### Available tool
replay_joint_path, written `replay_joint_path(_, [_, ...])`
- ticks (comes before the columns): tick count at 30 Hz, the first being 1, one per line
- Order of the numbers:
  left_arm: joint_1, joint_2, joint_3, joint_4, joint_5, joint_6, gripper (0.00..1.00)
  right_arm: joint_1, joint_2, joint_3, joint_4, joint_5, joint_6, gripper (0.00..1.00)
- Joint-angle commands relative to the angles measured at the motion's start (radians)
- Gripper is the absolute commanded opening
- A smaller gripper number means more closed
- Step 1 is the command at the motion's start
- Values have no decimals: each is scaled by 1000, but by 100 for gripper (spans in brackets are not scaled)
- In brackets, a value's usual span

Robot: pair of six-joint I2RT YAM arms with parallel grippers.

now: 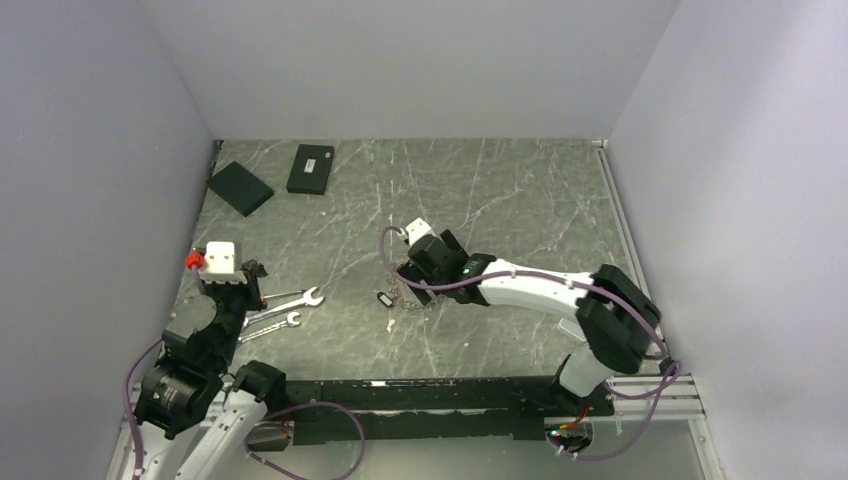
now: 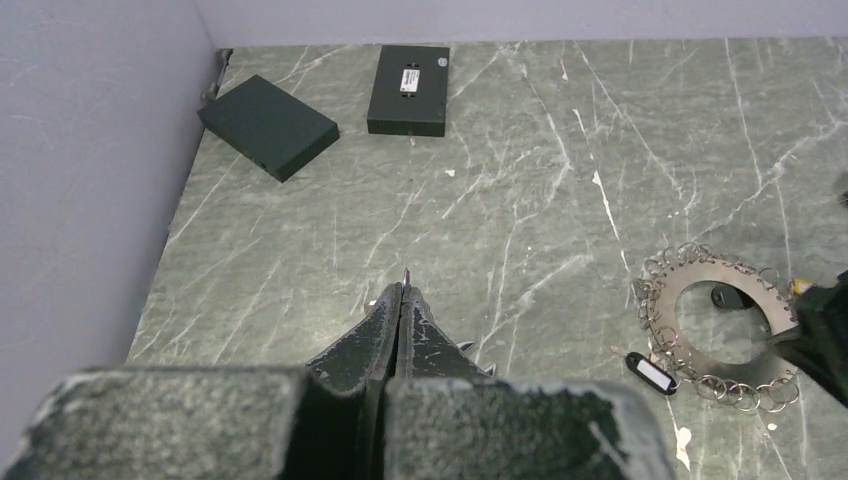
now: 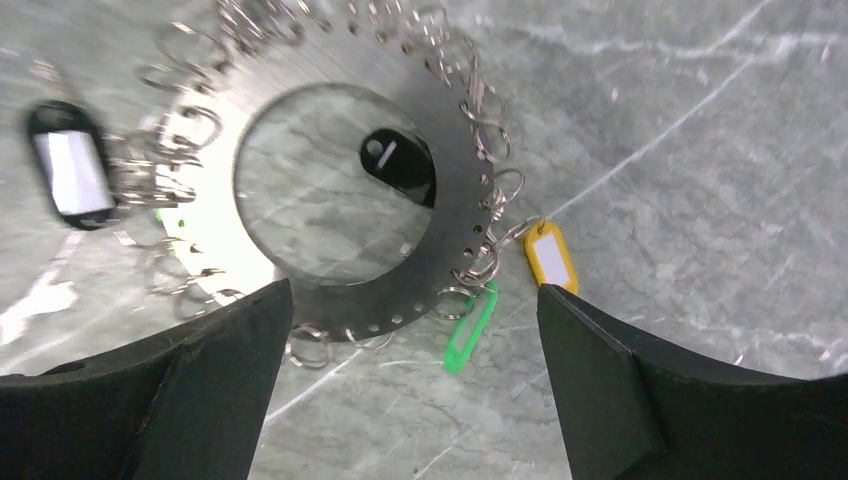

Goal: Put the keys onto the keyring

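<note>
Your right tool (image 3: 412, 300) is spread wide and holds nothing. It hovers over the flat grey metal keyring (image 3: 330, 55), which lies flat on the green marbled counter (image 2: 500, 200) near mid-counter. The ring is round, so no long axis. Its fringe of small wire loops (image 3: 480, 130) carries a black tag with white insert (image 3: 70, 165), a yellow tag (image 3: 552, 258) and a green tag (image 3: 470, 325); no writing is legible. Your left tool (image 2: 402, 310) is pinched closed and empty, well apart from the ring. The flat black box (image 2: 408, 88) has a white label, unreadable.
</note>
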Motion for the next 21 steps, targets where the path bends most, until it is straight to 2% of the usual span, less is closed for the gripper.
replay_joint_path(1, [6, 29, 30, 23, -15, -2, 0, 3, -143, -43, 135, -116, -62, 95])
replay_joint_path(5, [8, 49, 25, 36, -2, 9, 0, 2, -133, -69, 232, -217, -88, 86])
replay_joint_path(7, [9, 58, 23, 38, 4, 13, 0, 0, -87, -41, 238, -210, -84, 78])
replay_joint_path(9, [9, 66, 24, 39, 11, 16, 0, -5, -28, -12, 246, -184, -77, 59])
replay_joint_path(11, [9, 69, 22, 39, 13, 16, 0, -20, 19, 15, 249, -190, -70, 48])
replay_joint_path(13, [9, 70, 22, 39, 14, 16, 0, -36, 58, 35, 246, -219, -65, 44])
replay_joint_path(21, [11, 71, 19, 44, 14, 20, 0, -52, 170, 65, 215, -320, -92, 41])
